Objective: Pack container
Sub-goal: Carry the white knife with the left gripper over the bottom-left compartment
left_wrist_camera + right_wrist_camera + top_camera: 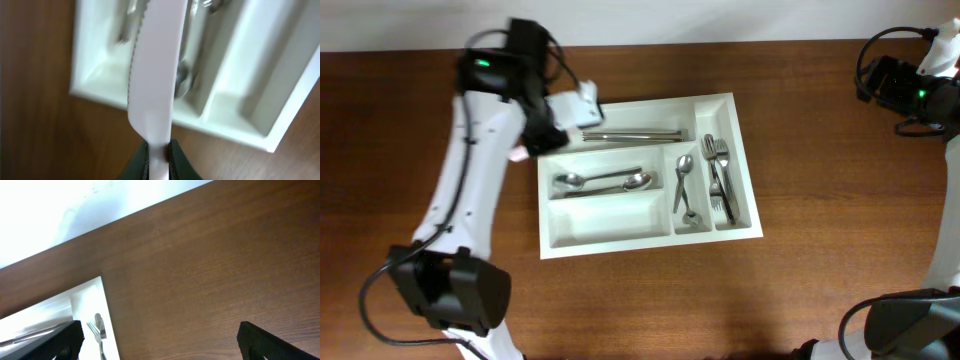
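Left fingers (145, 162) pinch the white knife (152, 75) near its middle, guessing so it drops lengthwise into the tray (605, 222); right fingers (75, 335) gape empty.

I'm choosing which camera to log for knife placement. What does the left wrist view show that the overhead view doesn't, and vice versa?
Only the left wrist view: a pale knife with a serrated edge, held by the left gripper, jaws shut on it, over the edge of the container. Only the overhead view: all five compartments, forks in the outer narrow one, the long one at the picture's bottom empty. Both: the white container, spoons in its middle long compartment and the wooden table.
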### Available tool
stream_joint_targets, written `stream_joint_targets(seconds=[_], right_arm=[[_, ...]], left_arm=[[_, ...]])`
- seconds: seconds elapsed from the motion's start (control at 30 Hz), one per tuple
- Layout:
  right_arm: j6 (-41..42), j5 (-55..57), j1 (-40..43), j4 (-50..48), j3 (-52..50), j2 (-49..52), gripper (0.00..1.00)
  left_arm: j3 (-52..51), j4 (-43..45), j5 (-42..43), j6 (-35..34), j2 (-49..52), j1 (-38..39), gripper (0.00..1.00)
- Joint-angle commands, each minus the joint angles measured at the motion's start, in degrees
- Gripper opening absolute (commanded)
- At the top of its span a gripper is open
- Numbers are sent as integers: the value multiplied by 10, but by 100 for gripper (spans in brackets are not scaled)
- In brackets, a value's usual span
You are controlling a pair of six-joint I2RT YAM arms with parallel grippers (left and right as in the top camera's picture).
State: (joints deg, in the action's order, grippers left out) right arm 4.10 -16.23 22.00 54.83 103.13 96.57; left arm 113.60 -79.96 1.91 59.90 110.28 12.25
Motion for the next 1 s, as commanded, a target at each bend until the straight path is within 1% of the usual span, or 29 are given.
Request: stream_joint_targets(seconds=[0.0, 0.17, 0.3, 0.4, 0.67, 0.73, 0.77, 0.83, 0.93, 0.97], right_arm=[[-2, -7, 2, -2, 5, -6, 99], [-2, -7, 2, -2, 5, -6, 99], [-2, -7, 2, -2, 5, -6, 99], [-2, -7, 2, -2, 5, -6, 99], [-2, -7, 2, -2, 5, -6, 99], [-2, -7, 2, -2, 5, -6, 99], [-2, -7, 2, -2, 5, -6, 99], [-2, -7, 2, -2, 5, -6, 99], [-2, -7, 2, -2, 5, -6, 99], [-2, -7, 2, -2, 5, -6, 99]], left_arm=[[-80, 34, 2, 11, -8, 48, 2], [-176, 104, -36, 11, -8, 116, 2], [-224, 139, -43, 11, -8, 152, 2], [-255, 159, -43, 11, -8, 164, 2], [-318, 207, -43, 8, -7, 165, 3], [-325, 218, -43, -3, -7, 165, 8], [-327, 223, -43, -11, -7, 165, 13], [-327, 224, -43, -20, -7, 165, 18], [-322, 224, -67, -24, -11, 165, 28], [-316, 224, -81, -32, -14, 165, 44]])
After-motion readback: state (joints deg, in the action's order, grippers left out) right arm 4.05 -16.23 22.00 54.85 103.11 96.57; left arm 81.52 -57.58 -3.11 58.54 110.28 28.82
